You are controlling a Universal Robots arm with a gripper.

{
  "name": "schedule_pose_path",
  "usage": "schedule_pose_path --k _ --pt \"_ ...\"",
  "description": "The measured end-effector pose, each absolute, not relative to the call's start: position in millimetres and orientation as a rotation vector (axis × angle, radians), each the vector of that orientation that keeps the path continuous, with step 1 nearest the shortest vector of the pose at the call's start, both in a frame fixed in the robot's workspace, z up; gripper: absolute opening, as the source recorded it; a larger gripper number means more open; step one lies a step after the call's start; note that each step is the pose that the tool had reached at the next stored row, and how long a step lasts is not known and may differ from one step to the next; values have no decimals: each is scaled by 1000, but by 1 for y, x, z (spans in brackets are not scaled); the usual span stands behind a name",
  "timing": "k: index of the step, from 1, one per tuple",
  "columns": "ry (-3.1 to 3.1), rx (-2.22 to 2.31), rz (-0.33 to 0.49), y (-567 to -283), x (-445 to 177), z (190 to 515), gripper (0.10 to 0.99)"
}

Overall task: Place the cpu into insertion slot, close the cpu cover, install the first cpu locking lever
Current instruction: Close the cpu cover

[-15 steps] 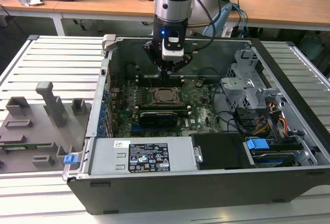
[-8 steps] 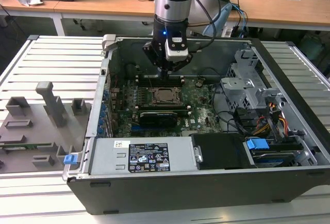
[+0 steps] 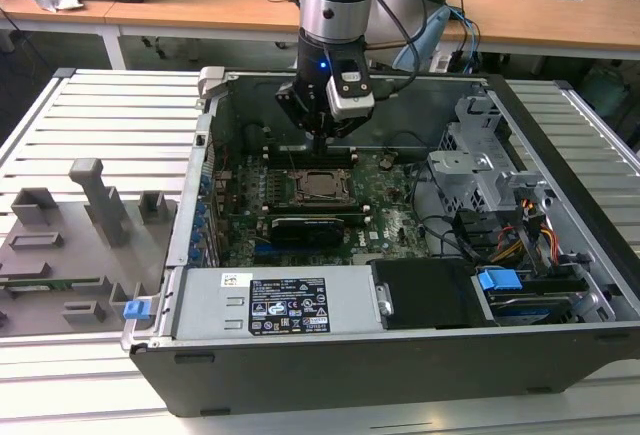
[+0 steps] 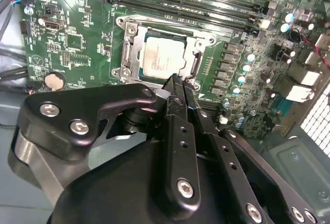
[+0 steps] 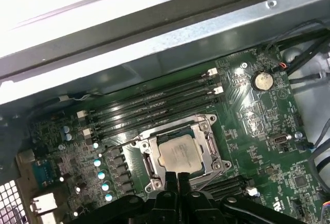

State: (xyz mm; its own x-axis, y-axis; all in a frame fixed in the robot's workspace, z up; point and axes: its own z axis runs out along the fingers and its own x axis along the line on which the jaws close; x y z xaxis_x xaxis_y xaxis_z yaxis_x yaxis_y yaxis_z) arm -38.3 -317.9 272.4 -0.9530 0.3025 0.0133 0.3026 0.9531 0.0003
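End effector (image 4: 175, 81) closed, empty, beside cpu cover (image 4: 133, 49)

Brushed-metal cpu (image 5: 179, 154), matt black claw (image 4: 176, 81)

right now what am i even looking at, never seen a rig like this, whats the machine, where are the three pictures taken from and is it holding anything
The machine is a robot arm with a two-fingered gripper at its end. The exterior view comes from a camera standing off the arm. It shows an open computer case lying on a slatted table, with the green motherboard inside. Both wrist views come from cameras riding on the arm, looking past the gripper onto the board. The pale square chip there is the cpu, seated on the board with the silver cpu cover framing it. The fingers are pressed together near the cover's edge and hold nothing that I can see.
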Motion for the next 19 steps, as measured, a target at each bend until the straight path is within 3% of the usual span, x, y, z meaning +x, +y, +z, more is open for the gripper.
schedule_pose_path --k 19 --pt "-3125 -142 -1 -318 -38 272 153"
